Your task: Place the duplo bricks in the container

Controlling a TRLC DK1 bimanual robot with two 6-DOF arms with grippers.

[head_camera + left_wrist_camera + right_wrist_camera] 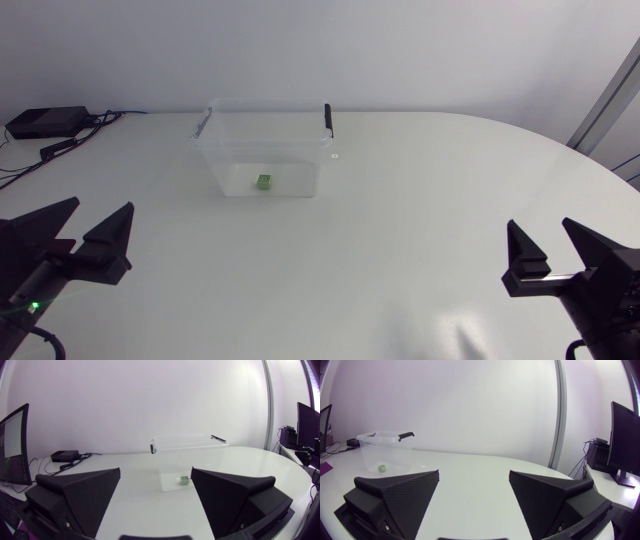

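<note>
**Brick in the Box, Both Claws Empty**

Closest to the robot is the left black claw (102,205). It is held high over the near left side of the smooth white bench (420,200). Its two wedge fingers are spread wide and there is nothing between them. The right black claw (540,225) sits the same way on the near right side, wide and holding nothing. Both claws point out across the bench toward the far side. Both are well apart from everything else, but only the right arm is still.

Farther out, near the back of the bench, stands the see-through plastic box with black clip handles (225,160). It has no lid on, so things can go in from above. One small green duplo brick (264,182) lies on its floor, near the front wall. That is the only brick to be seen, so the job looks done.

At the far left corner lies a flat black box with cables (45,122).
</note>
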